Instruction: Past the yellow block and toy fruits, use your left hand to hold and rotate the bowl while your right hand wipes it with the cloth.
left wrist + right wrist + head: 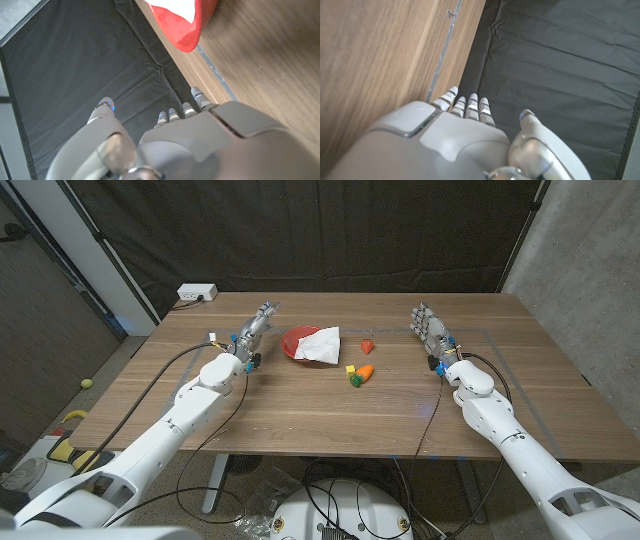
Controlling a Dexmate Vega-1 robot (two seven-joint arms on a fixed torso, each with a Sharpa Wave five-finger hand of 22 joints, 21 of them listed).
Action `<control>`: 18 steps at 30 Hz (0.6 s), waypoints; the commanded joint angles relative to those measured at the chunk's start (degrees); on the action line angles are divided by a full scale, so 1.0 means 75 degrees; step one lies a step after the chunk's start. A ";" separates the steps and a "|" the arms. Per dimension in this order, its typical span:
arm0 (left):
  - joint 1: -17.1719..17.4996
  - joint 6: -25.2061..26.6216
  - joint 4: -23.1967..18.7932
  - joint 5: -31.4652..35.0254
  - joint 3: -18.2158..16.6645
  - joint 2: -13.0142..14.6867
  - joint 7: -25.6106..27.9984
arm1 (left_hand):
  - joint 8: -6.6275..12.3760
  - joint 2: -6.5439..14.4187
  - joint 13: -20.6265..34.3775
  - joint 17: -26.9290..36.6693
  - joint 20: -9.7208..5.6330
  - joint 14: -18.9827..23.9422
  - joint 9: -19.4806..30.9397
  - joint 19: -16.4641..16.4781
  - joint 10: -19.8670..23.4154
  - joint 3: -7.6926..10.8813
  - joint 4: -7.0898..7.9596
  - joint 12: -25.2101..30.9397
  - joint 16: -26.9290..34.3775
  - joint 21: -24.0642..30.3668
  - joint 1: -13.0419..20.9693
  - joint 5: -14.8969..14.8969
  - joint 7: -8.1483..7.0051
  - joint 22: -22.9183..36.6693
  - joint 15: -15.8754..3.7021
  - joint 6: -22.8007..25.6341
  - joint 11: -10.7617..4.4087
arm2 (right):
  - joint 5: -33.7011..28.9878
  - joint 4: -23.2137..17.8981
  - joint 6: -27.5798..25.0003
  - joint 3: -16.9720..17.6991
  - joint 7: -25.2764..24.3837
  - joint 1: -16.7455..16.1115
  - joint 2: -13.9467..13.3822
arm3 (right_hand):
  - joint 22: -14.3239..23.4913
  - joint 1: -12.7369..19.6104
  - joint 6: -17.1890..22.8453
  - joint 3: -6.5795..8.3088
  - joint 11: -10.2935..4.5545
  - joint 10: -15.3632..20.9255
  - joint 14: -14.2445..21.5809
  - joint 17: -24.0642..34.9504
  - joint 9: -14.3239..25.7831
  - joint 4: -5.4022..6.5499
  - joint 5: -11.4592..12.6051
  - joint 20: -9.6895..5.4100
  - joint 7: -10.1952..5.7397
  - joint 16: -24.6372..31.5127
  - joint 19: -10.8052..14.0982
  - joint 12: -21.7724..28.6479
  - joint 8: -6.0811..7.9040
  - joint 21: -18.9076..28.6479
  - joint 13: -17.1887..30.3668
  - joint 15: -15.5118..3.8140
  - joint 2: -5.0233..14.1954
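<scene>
1. Left hand [255, 330]: released, fingers extended and holding nothing. It stands near the far edge of the desk [300, 415], just beside the red bowl [296, 345] on the bowl's left, not touching it.
2. Right hand [430, 330]: released, fingers extended level, empty. It stands toward the far right of the desk, well apart from the bowl.
3. Red bowl: sits near the far edge, left of centre. The white cloth [322, 346] lies crumpled in it and drapes over its right rim.
4. Yellow block [350, 368]: lies right of the bowl, toward the desk centre, with toy fruits beside it: an orange carrot-like piece [365, 371], a green piece [355, 380] and a red piece [367, 343] nearer the far edge.
5. Step in hand (judgement): approach. Neither grasp is made and wiping has not begun.
6. Next move (judgement): the left hand closes on the bowl's near-left rim. The right hand crosses above the toy fruits, without disturbing them, to take the cloth.
</scene>
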 commanded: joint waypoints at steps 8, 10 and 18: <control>-0.0316 0.2133 -0.1415 0.2201 0.0623 0.0531 0.0839 | 0.0308 -0.0127 0.0062 0.0123 0.0117 0.1247 0.0027 0.0673 0.1046 0.0018 -0.0385 0.0211 0.0267 0.0167 0.0754 -0.0182 0.0251 0.0038 0.0014 0.0753 0.0306 | -0.0234 0.0021 0.0136 0.0078 0.0233 -0.0055 0.0048 | 0.0005 0.0150 -0.0035 0.0019 0.0037 0.0010 -0.0006 0.0030 0.0014 -0.0088 0.0016 -0.0006 0.0032 0.0024 0.0012 0.0038 0.0047 -0.0017 0.0039 0.0031 0.0007; -0.0371 0.2267 -0.1510 0.2459 0.0715 0.0588 0.0831 | 0.0384 -0.0192 0.0071 0.0143 0.0076 0.1462 0.0025 0.0892 0.1304 0.0012 -0.0471 0.0250 0.0299 0.0219 0.0934 -0.0206 0.0255 0.0036 -0.0089 0.1068 0.0297 | -0.0273 -0.0033 0.0175 0.0060 0.0246 -0.0072 0.0027 | 0.0005 0.0162 -0.0025 0.0023 0.0047 0.0016 -0.0005 0.0030 0.0014 -0.0097 0.0014 -0.0006 0.0036 0.0024 0.0012 0.0040 0.0052 -0.0019 0.0039 0.0031 0.0006; -0.0475 0.3302 -0.1971 0.3370 0.0963 0.0637 0.0931 | 0.0531 -0.0398 0.0091 0.0204 0.0033 0.2149 0.0019 0.1565 0.1965 0.0010 -0.0654 0.0326 0.0430 0.0398 0.1527 -0.0227 0.0223 0.0038 -0.0151 0.1830 0.0275 | -0.0310 -0.0021 0.0345 -0.0020 0.0386 -0.0045 0.0023 | 0.0003 0.0205 -0.0007 0.0039 0.0047 0.0029 0.0007 0.0030 0.0014 -0.0133 0.0007 -0.0006 0.0048 0.0027 0.0014 0.0046 0.0061 -0.0023 0.0039 0.0030 0.0002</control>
